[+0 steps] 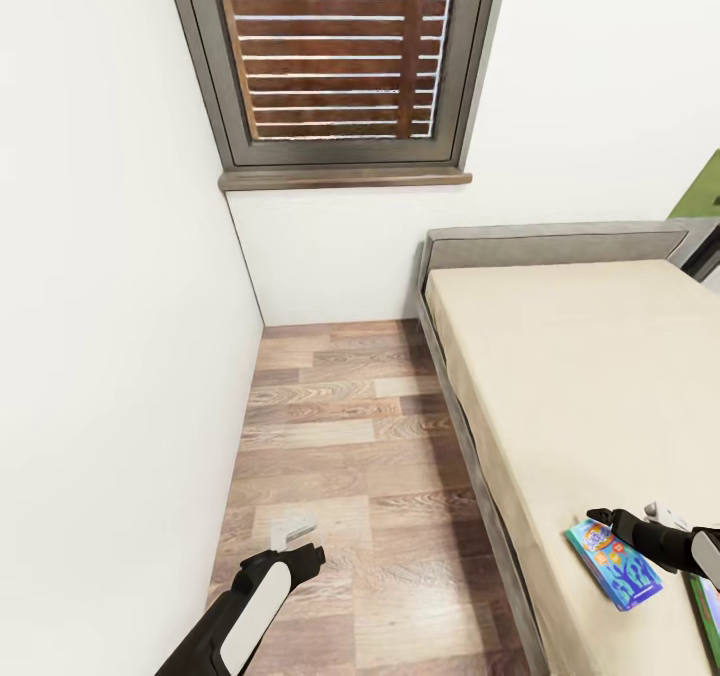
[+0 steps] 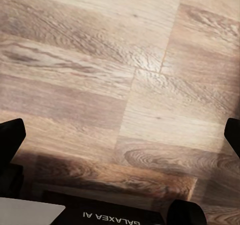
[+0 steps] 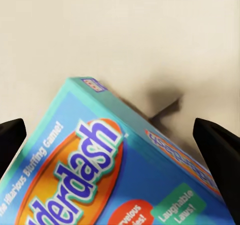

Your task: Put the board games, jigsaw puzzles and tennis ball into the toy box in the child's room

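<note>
Blue printed cardboard sits directly between the spread fingers of the right gripper [image 3: 120,150], which is released and poised over the smaller blue board game [image 1: 612,562] lying flat on the bed [image 1: 560,376] near its edge. It looks light, stiff and smooth-faced, so I would pinch it across its narrow width at an edge. Farther off, the left gripper [image 1: 296,554] hangs released over the wooden floor [image 1: 340,436].

Beige bed [image 1: 560,376]: blue board game [image 1: 612,563], green box edge [image 1: 706,606]; wood floor [image 1: 350,476].
</note>
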Available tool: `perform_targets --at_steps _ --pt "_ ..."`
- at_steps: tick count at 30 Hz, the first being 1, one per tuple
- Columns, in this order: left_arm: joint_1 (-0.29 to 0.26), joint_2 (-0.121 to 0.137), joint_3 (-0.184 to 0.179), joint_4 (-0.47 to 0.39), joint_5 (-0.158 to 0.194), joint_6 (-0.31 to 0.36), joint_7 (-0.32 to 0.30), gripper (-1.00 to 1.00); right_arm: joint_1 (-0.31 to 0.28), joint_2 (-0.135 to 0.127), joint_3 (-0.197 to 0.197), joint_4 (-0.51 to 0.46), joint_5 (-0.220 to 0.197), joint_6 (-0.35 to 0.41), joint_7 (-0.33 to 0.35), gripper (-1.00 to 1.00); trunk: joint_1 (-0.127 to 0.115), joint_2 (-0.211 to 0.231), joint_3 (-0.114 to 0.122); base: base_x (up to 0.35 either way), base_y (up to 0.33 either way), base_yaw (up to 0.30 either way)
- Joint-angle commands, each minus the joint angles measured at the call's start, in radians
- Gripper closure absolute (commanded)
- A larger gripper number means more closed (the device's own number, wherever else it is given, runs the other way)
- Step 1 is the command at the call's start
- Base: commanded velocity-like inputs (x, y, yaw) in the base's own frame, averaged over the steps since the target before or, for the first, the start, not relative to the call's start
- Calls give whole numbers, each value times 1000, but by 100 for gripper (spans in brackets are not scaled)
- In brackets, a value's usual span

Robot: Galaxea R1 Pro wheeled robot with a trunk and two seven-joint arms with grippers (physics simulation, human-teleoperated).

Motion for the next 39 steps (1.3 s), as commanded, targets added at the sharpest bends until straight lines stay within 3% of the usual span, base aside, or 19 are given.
perform_targets --at_steps 1,25,39 --pt "-1 0 -2 -1 9 1 9 -100 1 0 2 8 6 11 -3 -100 0 0 -1 -16 0 0" --pt "-1 0 -2 -2 9 1 9 -100 1 1 3 8 5 11 -1 -100 0 0 -1 -4 0 9" --pt "-1 1 -2 -2 8 1 8 -100 1 1 3 8 5 11 -2 -100 0 0 5 0 0 200"
